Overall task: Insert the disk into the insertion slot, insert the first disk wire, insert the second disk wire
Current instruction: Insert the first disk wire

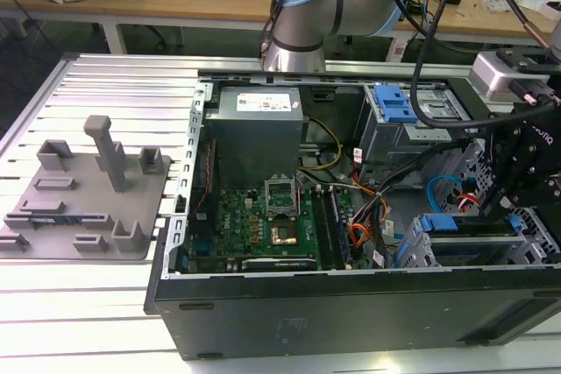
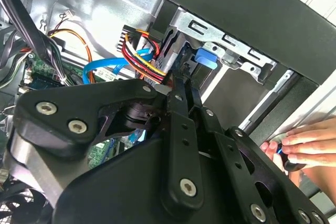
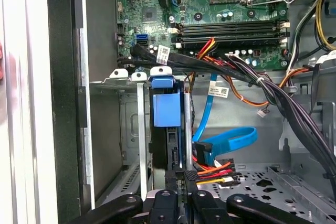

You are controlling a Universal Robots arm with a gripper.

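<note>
The disk [image 3: 171,142] sits edge-on inside the insertion slot [image 3: 140,145], its blue carrier tab [image 3: 166,104] showing at the bay's mouth. In the exterior view the disk [image 1: 469,226] lies in the grey cage [image 1: 416,256] at the case's right end. My gripper [image 3: 182,179] is shut on a black wire connector [image 3: 181,173] with red, yellow and black leads, held against the disk's rear edge. A blue flat wire [image 3: 227,139] hangs loose beside it. In the second wrist view the gripper [image 2: 176,85] reaches toward the blue tab [image 2: 206,57].
The open computer case [image 1: 351,304] holds a motherboard [image 1: 263,221], a grey power supply [image 1: 256,129] and thick black cable bundles [image 3: 252,77]. A grey fixture plate [image 1: 83,190] lies at the exterior view's left. A person's hand [image 2: 307,148] is beyond the case's outer edge.
</note>
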